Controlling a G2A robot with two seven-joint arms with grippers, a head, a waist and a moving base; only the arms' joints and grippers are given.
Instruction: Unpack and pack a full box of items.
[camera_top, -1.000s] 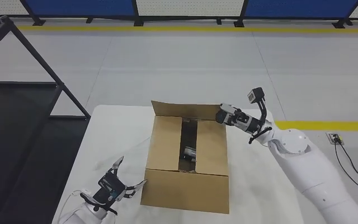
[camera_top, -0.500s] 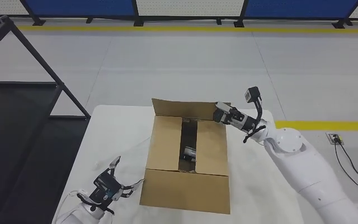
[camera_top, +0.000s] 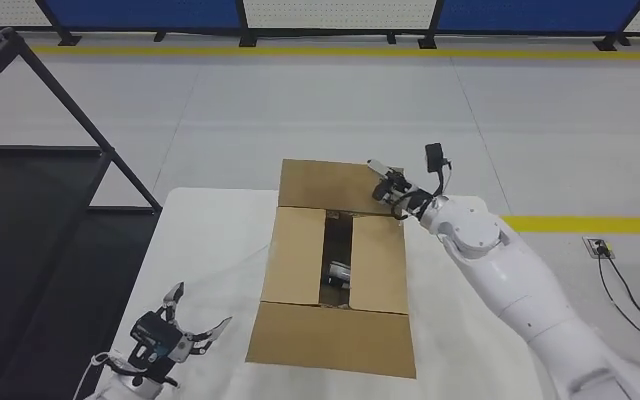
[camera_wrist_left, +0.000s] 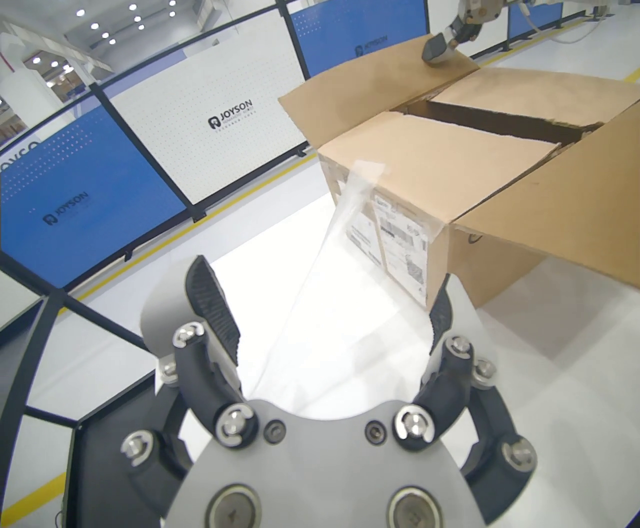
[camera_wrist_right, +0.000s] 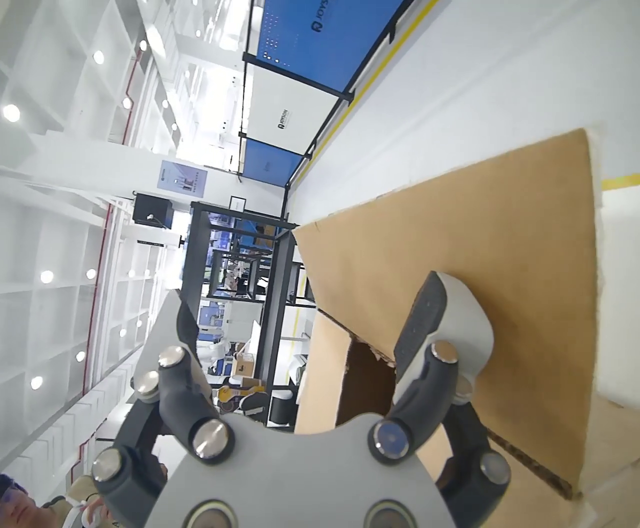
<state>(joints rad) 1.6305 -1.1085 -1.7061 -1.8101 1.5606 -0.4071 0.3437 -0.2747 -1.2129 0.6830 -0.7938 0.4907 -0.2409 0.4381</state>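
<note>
Flap (camera_top: 330, 185) on the box's (camera_top: 300, 260) far side, box on the counter (camera_top: 210, 240). My right pincer (camera_top: 386, 178), spread open, lays one pad (camera_wrist_right: 427, 320) on it. I'd press flat, outward, gently, so nothing slides.

Dial centred on the box (camera_top: 335, 290), 12 o'clock pointing away from the robot.

- Box sits mid-table (camera_top: 210, 250), slightly toward the 3 o'clock side.
- Far flap (camera_top: 330, 185) at 12, folded outward past the table's far edge.
- Near flap (camera_top: 330, 340) at 6, folded outward.
- Left flap (camera_top: 295, 255) at 9 and right flap (camera_top: 380, 265) at 3 lie over the top, with a gap between them.
- Item (camera_top: 338, 272) inside the box, seen through the gap.
- Right gripper (camera_top: 385, 178) at 1, one finger (camera_wrist_right: 430, 310) on the far flap.
- Left gripper (camera_top: 197, 312) at 8, over the table's near corner, apart from the box.
- Label (camera_wrist_left: 395, 240) and tape strip (camera_wrist_left: 345, 220) on the box's 9 o'clock wall; the strip hangs toward the left gripper.
</note>
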